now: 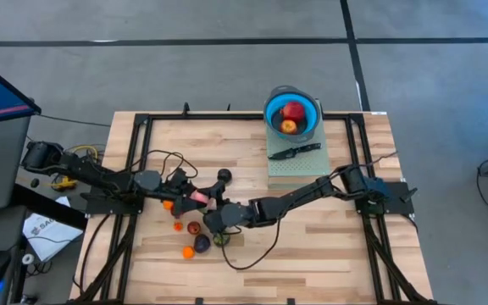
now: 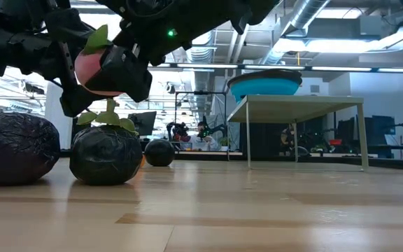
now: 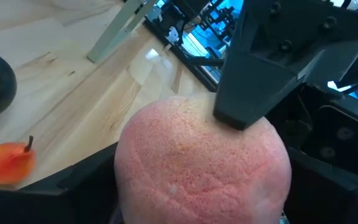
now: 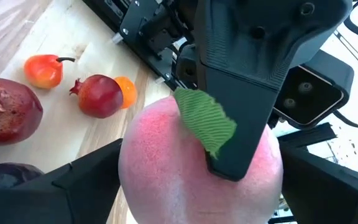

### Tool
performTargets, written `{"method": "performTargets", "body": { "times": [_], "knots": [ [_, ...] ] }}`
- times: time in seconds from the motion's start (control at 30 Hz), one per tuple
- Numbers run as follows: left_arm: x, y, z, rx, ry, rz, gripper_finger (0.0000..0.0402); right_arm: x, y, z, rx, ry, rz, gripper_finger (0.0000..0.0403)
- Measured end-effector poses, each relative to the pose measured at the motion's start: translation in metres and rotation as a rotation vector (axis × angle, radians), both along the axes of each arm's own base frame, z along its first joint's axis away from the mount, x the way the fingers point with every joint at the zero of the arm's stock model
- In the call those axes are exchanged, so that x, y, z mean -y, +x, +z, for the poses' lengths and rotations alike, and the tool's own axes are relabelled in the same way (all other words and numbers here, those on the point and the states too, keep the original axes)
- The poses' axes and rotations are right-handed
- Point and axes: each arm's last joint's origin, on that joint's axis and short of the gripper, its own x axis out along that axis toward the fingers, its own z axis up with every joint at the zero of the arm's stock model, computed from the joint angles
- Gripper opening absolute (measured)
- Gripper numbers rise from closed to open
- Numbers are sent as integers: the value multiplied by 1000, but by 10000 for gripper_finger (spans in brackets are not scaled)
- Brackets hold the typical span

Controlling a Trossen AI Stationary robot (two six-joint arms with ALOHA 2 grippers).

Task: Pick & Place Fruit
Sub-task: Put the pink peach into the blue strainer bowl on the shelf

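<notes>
Both grippers' fingers sit wide around the pink, rounded, leaf-topped peach, mid-handover. You grip its broad middle; it looks light, smooth, likely slippery.

Bright, even overhead light; soft short shadows on the table. Ceiling lights visible in the low view, not silhouetting near objects. Close wrist views slightly blurred.

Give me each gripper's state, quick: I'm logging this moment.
Left gripper: closed on the pink peach.
Right gripper: around the same peach; whether it grips cannot be told.
</notes>
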Motion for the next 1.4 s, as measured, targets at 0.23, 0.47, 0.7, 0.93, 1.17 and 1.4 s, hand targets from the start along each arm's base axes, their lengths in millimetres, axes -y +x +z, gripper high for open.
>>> {"method": "performTargets", "body": {
  "times": [0.23,0.47,0.7,0.93,1.17,1.4],
  "knots": [
    [0,0,0,4,-2,1,369,1,0,0,18,45,1,336],
    [-2,0,1,16,35,20,370,-2,0,0,26,89,1,334],
    [-9,2,9,103,116,35,369,-19,-7,-7,14,231,-22,335],
    [-14,-1,25,254,229,8,369,-35,-20,-14,-39,357,-96,337],
    [-15,-4,31,300,294,12,369,-47,-51,-5,-148,428,-253,336],
    [-14,-3,29,284,296,6,369,-52,-117,19,-50,400,-417,334]
  ]
}}
